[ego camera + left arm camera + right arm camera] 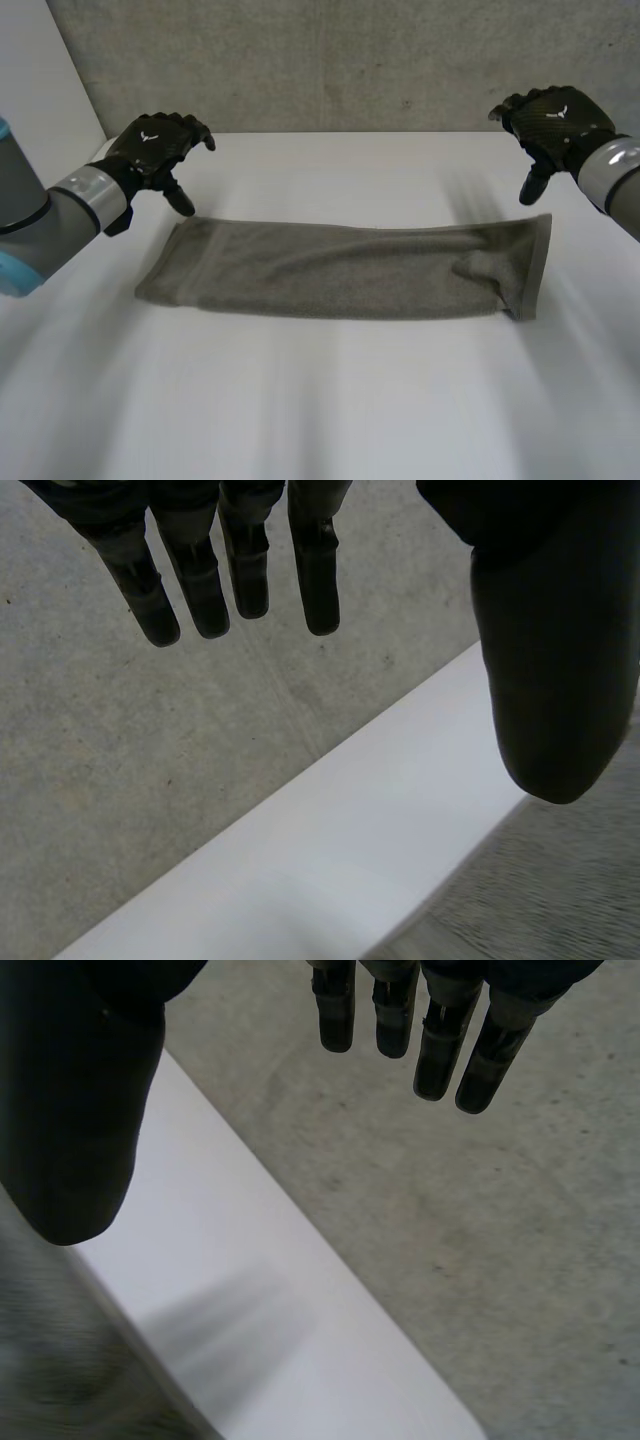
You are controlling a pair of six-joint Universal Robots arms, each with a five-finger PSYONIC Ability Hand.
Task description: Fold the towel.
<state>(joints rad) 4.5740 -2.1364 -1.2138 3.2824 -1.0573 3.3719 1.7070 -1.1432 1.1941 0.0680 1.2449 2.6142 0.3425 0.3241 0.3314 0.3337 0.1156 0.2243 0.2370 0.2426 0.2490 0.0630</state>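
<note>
- Nearest me, the left arm (40,215) comes in over the near left side of the white table (320,410), showing its grey joint and light-blue cap.
- My left hand (155,145) hangs just beyond the left end of the grey towel (340,268), clear of the cloth. In its wrist view the fingers (205,590) are straight and the thumb is spread wide, with nothing between them.
- My right hand (550,118) hangs beyond the towel's right end, likewise spread and holding nothing.
- The towel lies flat as a long band across the table's middle, with a rumpled fold at its right end.
- A concrete wall (320,60) stands behind the table.
</note>
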